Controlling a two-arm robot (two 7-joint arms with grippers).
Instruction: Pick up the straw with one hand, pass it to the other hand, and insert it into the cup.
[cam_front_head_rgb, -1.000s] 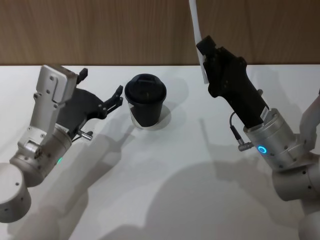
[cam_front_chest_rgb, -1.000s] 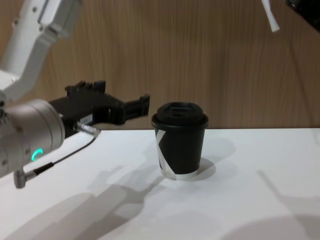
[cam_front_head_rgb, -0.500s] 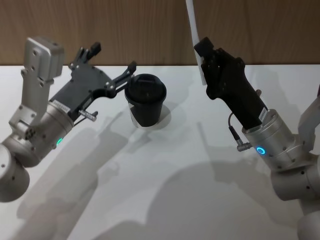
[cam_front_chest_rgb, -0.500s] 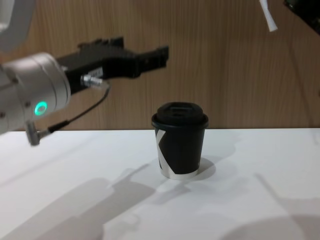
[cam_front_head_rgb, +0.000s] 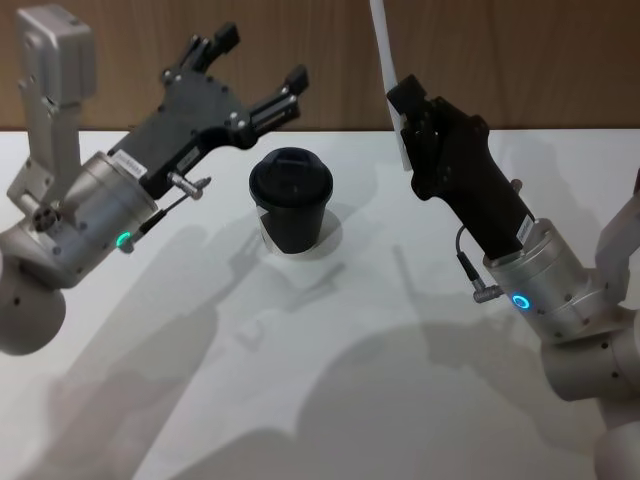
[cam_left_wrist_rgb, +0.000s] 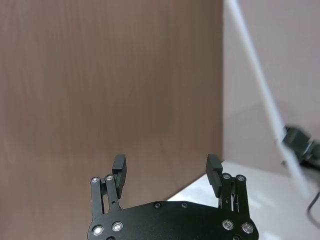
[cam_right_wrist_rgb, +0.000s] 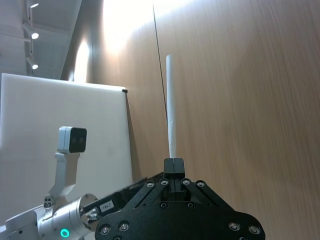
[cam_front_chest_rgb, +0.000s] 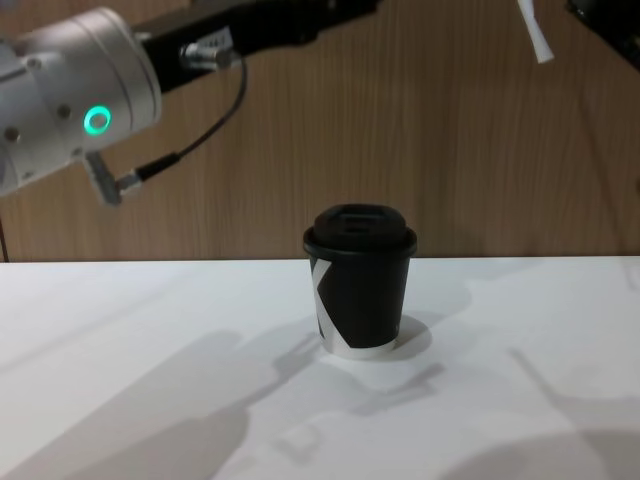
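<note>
Right gripper (cam_front_head_rgb: 405, 100) is up above the table (cam_front_head_rgb: 330, 400) on the right, fingers clamped tight on the straw (cam_front_head_rgb: 386, 40). The straw stands nearly upright in front of the wooden wall (cam_front_head_rgb: 500, 60). Its top runs off the upper edge of the head view, and a short white end pokes out below the fingers. The right wrist view makes the pinch plain: fingertips closed together on the straw's lower part, the long white length rising beyond them. In the chest view the bottom tip slants in at the top right corner, the rest cut off. The gripper holding it is barely a dark sliver at the edge there.

Over on the left, the left gripper (cam_front_head_rgb: 262, 60) is raised high, jaws spread wide with nothing between them. It reaches toward the right, well apart from the straw. In its own wrist view the straw shows as a blurred white streak beyond the two fingertips. From the chest, its fingers are cut off by the top edge.

The cup (cam_front_head_rgb: 291, 200) stands upright on the table between the arms, lid on, nothing touching it.
</note>
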